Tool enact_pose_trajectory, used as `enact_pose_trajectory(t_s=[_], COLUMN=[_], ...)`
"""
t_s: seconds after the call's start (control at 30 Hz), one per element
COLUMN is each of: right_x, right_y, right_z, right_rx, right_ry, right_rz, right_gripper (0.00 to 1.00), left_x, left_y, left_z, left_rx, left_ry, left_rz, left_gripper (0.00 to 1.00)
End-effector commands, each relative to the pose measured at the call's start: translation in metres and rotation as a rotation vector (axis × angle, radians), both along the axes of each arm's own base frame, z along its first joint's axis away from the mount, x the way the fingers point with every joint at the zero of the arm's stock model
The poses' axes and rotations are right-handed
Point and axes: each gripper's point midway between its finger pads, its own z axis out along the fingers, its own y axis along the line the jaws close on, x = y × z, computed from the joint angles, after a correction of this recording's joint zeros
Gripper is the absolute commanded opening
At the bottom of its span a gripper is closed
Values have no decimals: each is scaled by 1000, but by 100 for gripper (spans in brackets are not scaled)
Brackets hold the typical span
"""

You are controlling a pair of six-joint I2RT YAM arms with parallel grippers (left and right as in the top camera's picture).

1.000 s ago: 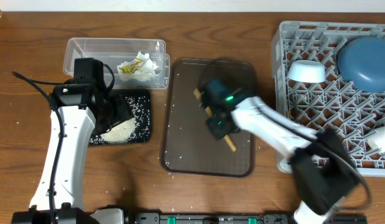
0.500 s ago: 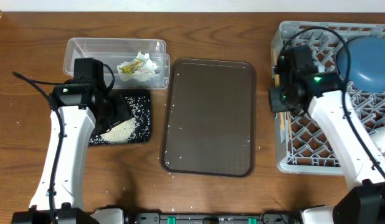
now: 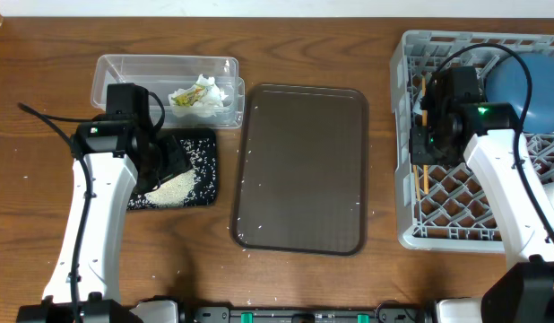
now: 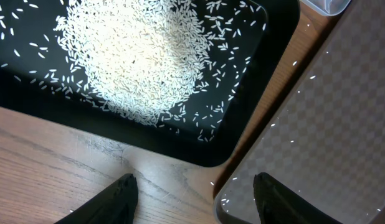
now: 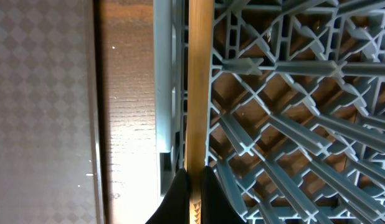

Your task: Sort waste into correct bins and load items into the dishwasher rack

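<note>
- The right gripper (image 3: 436,135) is clamped on the chopsticks (image 3: 422,144). In the right wrist view its two dark fingers (image 5: 180,193) pinch the wood (image 5: 199,81) near its middle.
- The chopsticks run straight out both ways from the fingertips. Their long axis is parallel to the wall of the dishwasher rack (image 3: 447,238) that faces the brown serving tray (image 3: 302,166).
- They sit just inside that wall, above the outermost row of lattice (image 5: 292,93). Whether the wood touches the pegs I cannot tell.
- My judgement: the next move depends on this alignment. Lowering along the same axis should drop the sticks into a channel, whereas a twist would bridge them across the ribs.
- The round blue plate (image 3: 519,85) is already in the rack, at the far corner from the sticks.
- The left gripper (image 4: 195,199) is well away from the rack, beyond the serving tray. Its fingers are spread and hold nothing, over the corner of the black tray (image 4: 255,93) carrying the rice (image 4: 136,62).
- The right arm is clearly the nearer one for loading the rack.
</note>
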Motion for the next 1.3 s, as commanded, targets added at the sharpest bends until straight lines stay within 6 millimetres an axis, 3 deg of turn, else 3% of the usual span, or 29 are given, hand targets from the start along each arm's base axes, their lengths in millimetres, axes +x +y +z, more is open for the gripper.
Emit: enact_pose_trajectory(t_s=[0.0,0.3,0.5,0.7,0.73,0.93,1.1,1.27], right_x=[-8,-25,-21,-20,-19,7,50,76], right_y=[-5,-4,-4,-1,1,21,23,13], right_z=[-11,-49,-50,-48,-47,-17,25,48], right_rx=[-8,-3,-2,16,33,144,153,153], right_ry=[35,106,90,84,80,-48,-243,-365], right_rz=[-3,-1,-1,-14,-14,16,36,20], right_gripper=[1,2,21,22,22,25,41,52], left_x=[0,-1,-1,-1,-2,0,14,15], left_y=[3,3,3,3,3,-20,-56,-88], left_z=[1,1,1,1,1,4,12,14], left_rx=[12,12,12,11,10,-92,-130,-98], left_ry=[-2,0,0,0,4,-26,-137,-188], left_rz=[8,8,8,8,8,-128,-406,-631], left_gripper=[63,63,63,63,73,80,83,84])
